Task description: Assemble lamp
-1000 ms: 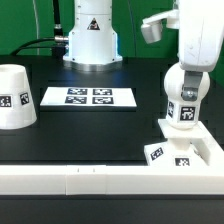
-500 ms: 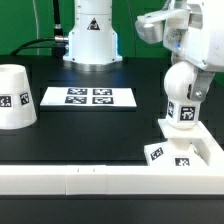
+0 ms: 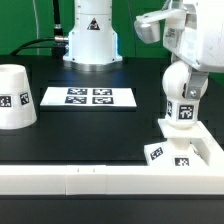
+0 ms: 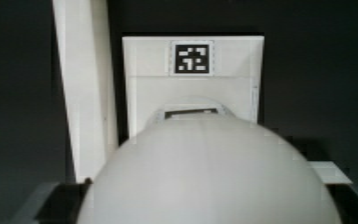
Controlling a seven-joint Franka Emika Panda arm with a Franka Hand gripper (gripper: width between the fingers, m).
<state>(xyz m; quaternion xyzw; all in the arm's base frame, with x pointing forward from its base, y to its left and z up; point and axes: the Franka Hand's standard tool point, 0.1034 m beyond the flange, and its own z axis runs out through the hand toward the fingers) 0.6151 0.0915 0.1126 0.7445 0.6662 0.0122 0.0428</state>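
Observation:
The white round-headed bulb [image 3: 181, 98] stands upright on the square flat base [image 3: 205, 148] at the exterior view's right, against the long white rail. My gripper [image 3: 183, 66] comes down from above and is shut on the bulb's head. In the wrist view the bulb [image 4: 202, 165] fills the lower part between my dark fingers [image 4: 60, 205]. The base [image 4: 194, 85] with its tag lies under it. The tapered shade [image 3: 15, 97] stands alone on the table at the exterior view's left.
The marker board [image 3: 88, 97] lies at the middle back. The long white rail [image 3: 70, 180] runs along the front edge and shows beside the base in the wrist view [image 4: 82, 90]. The robot's pedestal [image 3: 90, 35] stands behind the board.
My wrist has turned about the bulb's axis: the hand's side block swung toward the exterior view's left. Bulb, base and shade stay where they were.

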